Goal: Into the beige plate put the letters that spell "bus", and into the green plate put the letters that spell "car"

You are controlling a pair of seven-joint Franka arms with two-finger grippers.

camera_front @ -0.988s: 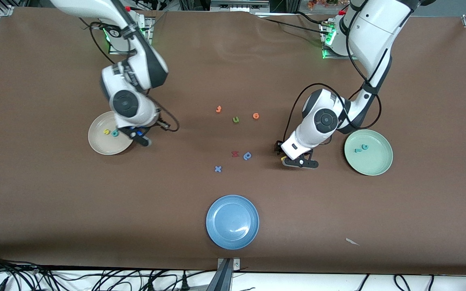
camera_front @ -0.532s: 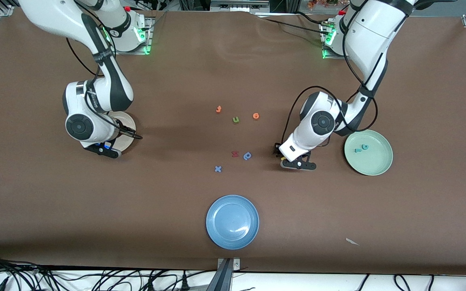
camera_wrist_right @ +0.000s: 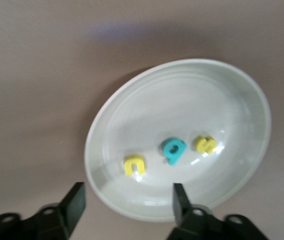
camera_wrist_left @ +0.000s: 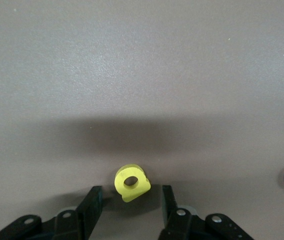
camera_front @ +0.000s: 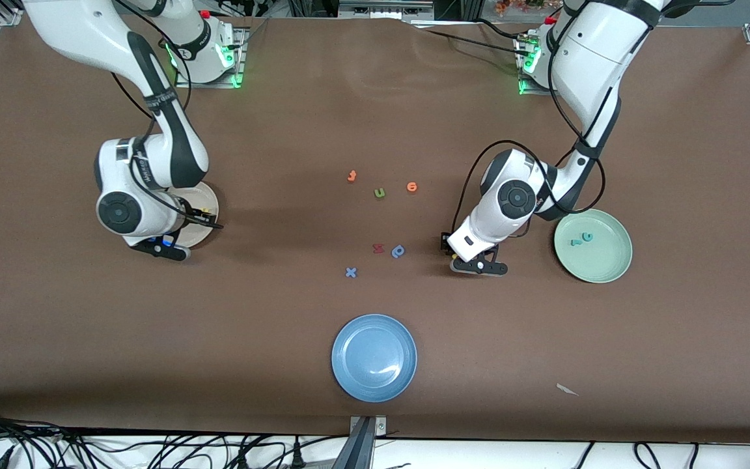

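Observation:
The beige plate (camera_wrist_right: pixel 182 95) holds a yellow u (camera_wrist_right: pixel 134 165), a teal b (camera_wrist_right: pixel 173 150) and a yellow s (camera_wrist_right: pixel 205 144). My right gripper (camera_wrist_right: pixel 127 190) hangs open over the plate's rim (camera_front: pixel 204 197) with nothing between its fingers. The green plate (camera_front: pixel 599 264) holds a teal r (camera_front: pixel 575 242) and a teal c (camera_front: pixel 587 236). Down at the table beside the green plate, my left gripper (camera_wrist_left: pixel 131 192) is open. A yellow a (camera_wrist_left: pixel 131 182) lies on the cloth between its fingers, with a gap on each side.
Loose letters lie mid-table: two orange ones (camera_front: pixel 351 176) (camera_front: pixel 412 187), an olive u (camera_front: pixel 379 193), a red one (camera_front: pixel 378 248), a dark blue one (camera_front: pixel 398 251) and a blue x (camera_front: pixel 350 272). A blue plate (camera_front: pixel 374 357) sits nearest the front camera.
The right arm swung over the beige plate and its gripper opened; the yellow u now lies in the plate. The left gripper's fingers drew closer around the yellow a.

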